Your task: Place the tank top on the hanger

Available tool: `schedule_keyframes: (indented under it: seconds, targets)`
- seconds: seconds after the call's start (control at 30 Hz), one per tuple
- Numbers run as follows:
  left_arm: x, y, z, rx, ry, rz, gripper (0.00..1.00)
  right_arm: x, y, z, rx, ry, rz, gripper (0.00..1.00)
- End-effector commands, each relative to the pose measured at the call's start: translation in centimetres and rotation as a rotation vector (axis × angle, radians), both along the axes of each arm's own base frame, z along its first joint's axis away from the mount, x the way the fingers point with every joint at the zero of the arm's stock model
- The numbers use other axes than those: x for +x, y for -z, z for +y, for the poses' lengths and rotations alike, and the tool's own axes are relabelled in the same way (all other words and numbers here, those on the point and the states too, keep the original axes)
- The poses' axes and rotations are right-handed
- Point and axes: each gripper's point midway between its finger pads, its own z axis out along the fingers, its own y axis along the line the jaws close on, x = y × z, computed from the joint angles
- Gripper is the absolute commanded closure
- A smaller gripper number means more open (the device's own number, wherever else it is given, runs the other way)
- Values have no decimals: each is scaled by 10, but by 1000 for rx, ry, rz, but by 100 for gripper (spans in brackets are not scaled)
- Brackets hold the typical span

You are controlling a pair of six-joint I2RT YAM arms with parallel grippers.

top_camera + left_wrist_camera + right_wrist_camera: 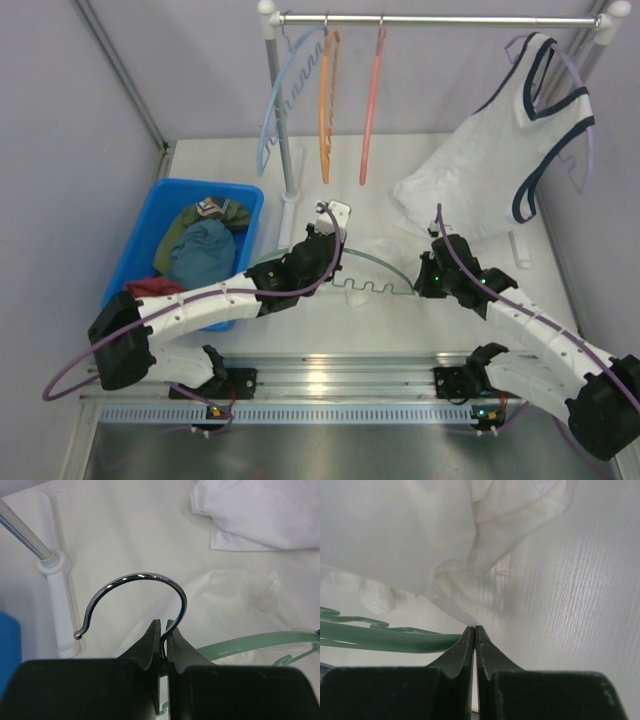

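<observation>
Your left gripper (163, 626) is squeezed tight on the hook (144, 575) of the hanger (250, 641), so it cannot slide. Your right gripper (474, 628) pinches the tank top (460, 582) just beside the hanger's right end, in the middle of the table, ready to pull it on.

Open across the bare table (390, 330) toward the near edge. Walled off on the left by the blue bin (210, 184), heaped with clothes. Barred at the back by the rack post (286, 150) and by the blue hanger (268, 120), orange hanger (327, 100) and salmon hanger (371, 110) dangling from the rail (440, 19). Crowded at right rear by the navy-trimmed top (500, 150), hanging low. Mid-table, crossed by the green hanger (240, 644) and thin white tank top (235, 595)
</observation>
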Motion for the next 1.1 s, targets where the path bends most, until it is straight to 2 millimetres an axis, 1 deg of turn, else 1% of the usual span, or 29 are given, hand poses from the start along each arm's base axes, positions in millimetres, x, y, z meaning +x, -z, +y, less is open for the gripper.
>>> schedule_keyframes:
  seconds: [0.0, 0.13, 0.17, 0.2, 0.27, 0.3, 0.37, 0.43, 0.47, 0.53, 0.67, 0.8, 0.97, 1.07]
  targets:
    - [14, -43, -1, -69, -56, -103, 100, 8, -26, 3, 49, 5, -53, 100]
    - [16, -42, -4, -73, -54, -102, 100, 6, -39, 7, 76, -5, -63, 100]
    - [16, -41, -5, -76, -54, -102, 100, 4, -43, 12, 99, -23, -58, 100]
    - [16, -42, -6, -84, -55, -103, 100, 6, -50, 13, 111, -27, -69, 100]
    - [17, -41, -8, -89, -52, -100, 100, 3, -56, 16, 129, -38, -68, 100]
    - [16, -42, -9, -95, -49, -101, 100, 4, -64, 17, 140, -41, -82, 100]
    - [17, -42, -12, -105, -46, -103, 100, 2, -70, 20, 155, -53, -83, 100]
    - [18, -43, -16, -117, -40, -107, 100, 2, -83, 23, 173, -65, -94, 100]
    - [18, -43, -17, -120, -38, -110, 100, 1, -83, 24, 176, -68, -92, 100]
    - [19, -45, -19, -131, -33, -114, 100, 1, -91, 24, 188, -69, -101, 100]
    - [16, -47, -29, -156, 5, -115, 100, 2, -104, 27, 208, -76, -120, 100]
    - [11, -45, -40, -169, 49, -109, 100, 6, -121, 34, 237, -98, -142, 100]
    - [4, -49, -50, -173, 91, -123, 100, 11, -136, 43, 266, -122, -164, 100]
    - [1, -52, -54, -179, 102, -131, 100, 14, -140, 44, 263, -132, -166, 100]
